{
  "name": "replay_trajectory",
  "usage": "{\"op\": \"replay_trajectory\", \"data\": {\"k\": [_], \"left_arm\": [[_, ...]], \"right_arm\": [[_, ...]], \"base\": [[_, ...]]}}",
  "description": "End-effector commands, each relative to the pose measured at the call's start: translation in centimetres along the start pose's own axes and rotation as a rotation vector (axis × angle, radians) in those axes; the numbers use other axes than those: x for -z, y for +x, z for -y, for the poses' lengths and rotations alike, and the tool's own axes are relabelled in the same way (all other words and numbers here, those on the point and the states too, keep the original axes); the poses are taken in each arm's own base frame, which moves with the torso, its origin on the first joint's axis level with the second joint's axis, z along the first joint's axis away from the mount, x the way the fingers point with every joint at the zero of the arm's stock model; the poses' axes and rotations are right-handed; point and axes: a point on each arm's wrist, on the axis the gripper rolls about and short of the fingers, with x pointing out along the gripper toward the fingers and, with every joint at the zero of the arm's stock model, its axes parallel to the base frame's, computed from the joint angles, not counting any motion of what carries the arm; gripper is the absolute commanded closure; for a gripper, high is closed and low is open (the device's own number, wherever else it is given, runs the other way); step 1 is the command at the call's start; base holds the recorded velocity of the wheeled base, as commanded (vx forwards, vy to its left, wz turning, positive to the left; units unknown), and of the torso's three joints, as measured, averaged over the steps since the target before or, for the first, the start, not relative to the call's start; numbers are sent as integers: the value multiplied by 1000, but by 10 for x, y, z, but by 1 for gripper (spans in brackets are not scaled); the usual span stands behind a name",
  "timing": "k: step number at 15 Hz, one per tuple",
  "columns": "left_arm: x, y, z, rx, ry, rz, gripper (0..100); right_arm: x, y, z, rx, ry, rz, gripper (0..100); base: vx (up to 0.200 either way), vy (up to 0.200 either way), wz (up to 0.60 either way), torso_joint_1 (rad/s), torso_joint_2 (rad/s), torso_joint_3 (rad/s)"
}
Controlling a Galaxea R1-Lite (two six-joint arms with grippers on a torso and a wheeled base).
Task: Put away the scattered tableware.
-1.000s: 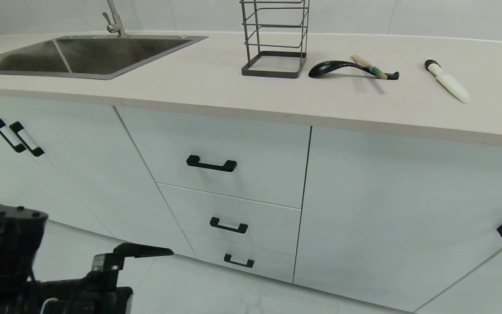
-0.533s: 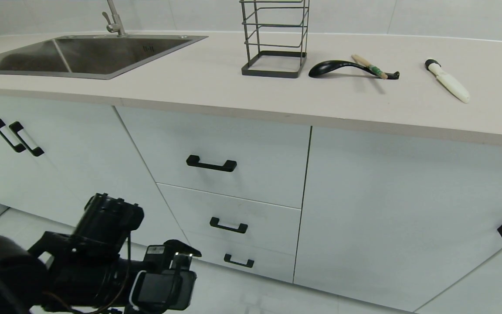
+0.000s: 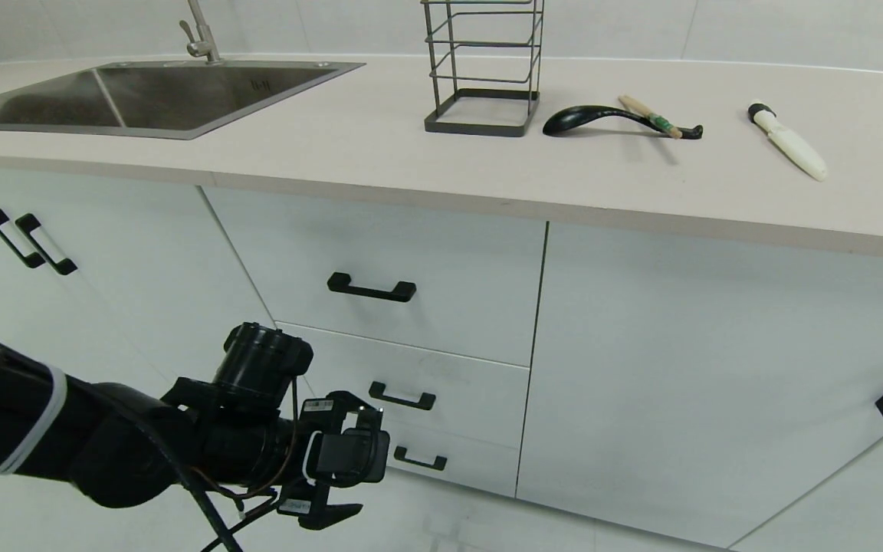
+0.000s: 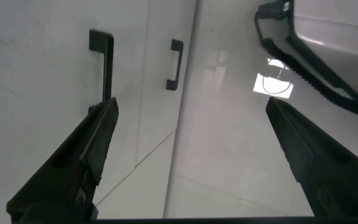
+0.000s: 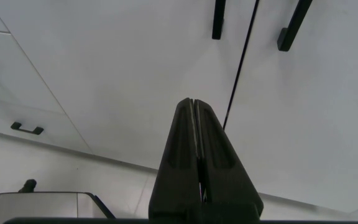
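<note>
Early approach, I'd say: left pincer (image 3: 343, 462) hangs spread wide far below the wire rack (image 3: 482, 69), right pincer (image 5: 192, 106) pressed together, while ladle (image 3: 610, 119), wooden stick (image 3: 647, 116) and white utensil (image 3: 788, 144) lie on the surface (image 3: 334, 153) right of that rack, so next it likely needs raising toward the ladle.

A countertop (image 3: 334, 146) holds a sink (image 3: 181, 96) and faucet (image 3: 201, 37) above drawers (image 3: 457, 307).

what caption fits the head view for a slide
Open left gripper low before the drawers; black ladle, wooden utensil and white utensil lie on the counter beside the wire rack
</note>
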Motion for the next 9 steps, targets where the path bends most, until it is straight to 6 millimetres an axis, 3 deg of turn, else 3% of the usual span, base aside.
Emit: {"op": "replay_trajectory", "data": {"k": [1, 6, 9], "left_arm": [[5, 14, 0, 3, -6, -19, 0], [8, 23, -1, -33, -23, -40, 0], [10, 39, -2, -54, -24, -45, 0]], "right_arm": [[0, 0, 0, 0, 0, -1, 100], [0, 0, 0, 0, 0, -1, 100], [0, 0, 0, 0, 0, -1, 100]], "base": [[0, 0, 0, 0, 0, 0], [0, 0, 0, 0, 0, 0], [0, 0, 0, 0, 0, 0]]}}
